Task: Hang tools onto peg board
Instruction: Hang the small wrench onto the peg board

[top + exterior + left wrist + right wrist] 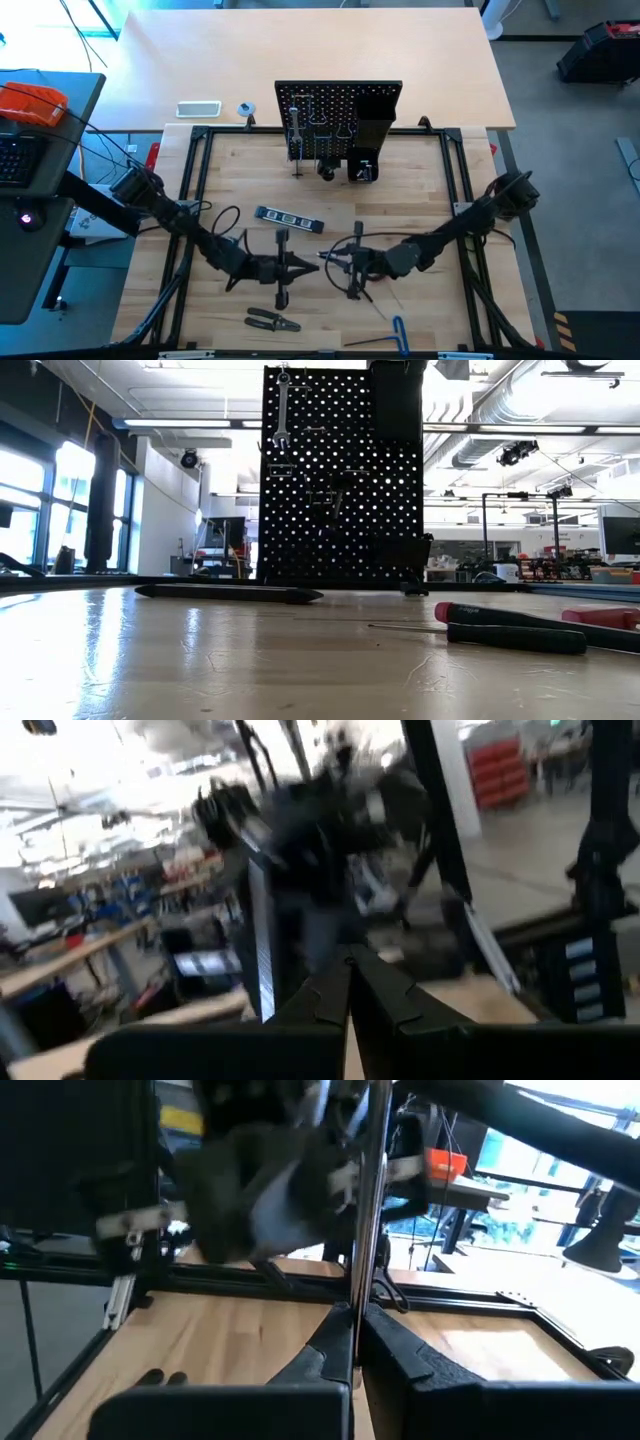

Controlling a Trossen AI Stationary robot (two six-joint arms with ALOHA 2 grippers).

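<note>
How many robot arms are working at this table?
2. The left arm reaches in from the table's left side, the right arm from its right. The left gripper and right gripper almost meet mid-table. No other arm shows.

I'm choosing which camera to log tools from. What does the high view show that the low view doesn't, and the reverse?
Only the high view shows both arms, the left gripper and right gripper with jaws shut near mid-table, the pliers and the blue-handled hex key. Only the low view shows the room behind and a wrench hanging face-on. Both show the peg board and the level lying flat.
</note>
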